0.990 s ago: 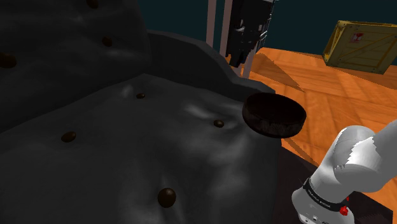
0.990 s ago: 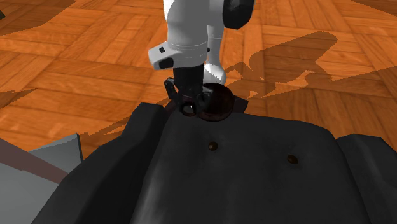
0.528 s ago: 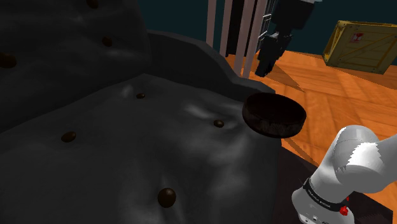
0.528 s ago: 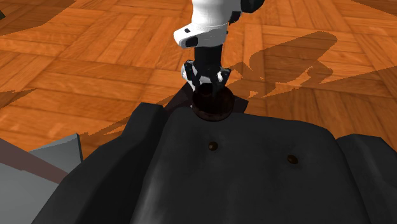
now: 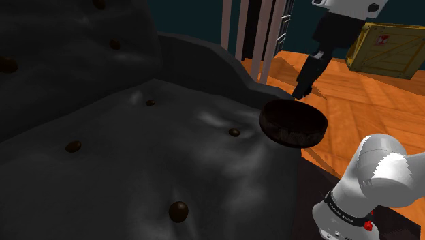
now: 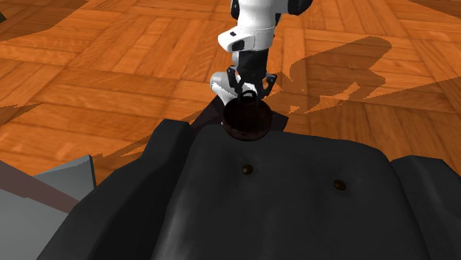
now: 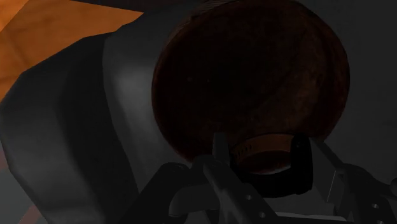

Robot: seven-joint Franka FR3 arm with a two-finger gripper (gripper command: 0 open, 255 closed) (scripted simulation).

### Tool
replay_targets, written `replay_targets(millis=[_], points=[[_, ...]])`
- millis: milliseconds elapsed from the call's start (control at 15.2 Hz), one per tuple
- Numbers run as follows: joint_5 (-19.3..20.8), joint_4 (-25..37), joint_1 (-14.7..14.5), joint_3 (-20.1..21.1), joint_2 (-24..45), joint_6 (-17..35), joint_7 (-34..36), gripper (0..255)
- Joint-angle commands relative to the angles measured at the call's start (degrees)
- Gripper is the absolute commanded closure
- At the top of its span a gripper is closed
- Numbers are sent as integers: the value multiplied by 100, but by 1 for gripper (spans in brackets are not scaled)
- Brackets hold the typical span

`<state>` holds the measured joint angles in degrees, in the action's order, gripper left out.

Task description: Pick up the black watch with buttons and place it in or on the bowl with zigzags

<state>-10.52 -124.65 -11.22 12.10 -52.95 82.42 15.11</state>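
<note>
Grip is clamped on the black watch [image 7: 270,178], its strap looped between my fingers, so my pincer [image 6: 250,90] can carry it over the dark bowl [image 5: 294,123] perched at the cushion's [image 5: 170,157] edge. It hangs above the bowl's rim, seemingly just clear; the dimness hides any contact.

Jaws clasp watch [image 7: 272,170], dark brown bowl [image 7: 254,76] just beyond; grey cushion [image 7: 83,133] beneath bowl, orange floor [image 7: 38,28] corner.
</note>
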Motion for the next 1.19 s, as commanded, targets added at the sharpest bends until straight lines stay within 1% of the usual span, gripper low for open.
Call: replay_targets(millis=[0,462,990,1056,1122], points=[[-18,-202,-12,14,-86,117,-9,255],[-87,-875,-58,70,-362,513,-38,255],[-86,-875,-57,70,-362,513,-38,255],[-86,-875,-57,70,-362,513,-38,0],[-86,-875,-57,70,-362,513,-38,0]])
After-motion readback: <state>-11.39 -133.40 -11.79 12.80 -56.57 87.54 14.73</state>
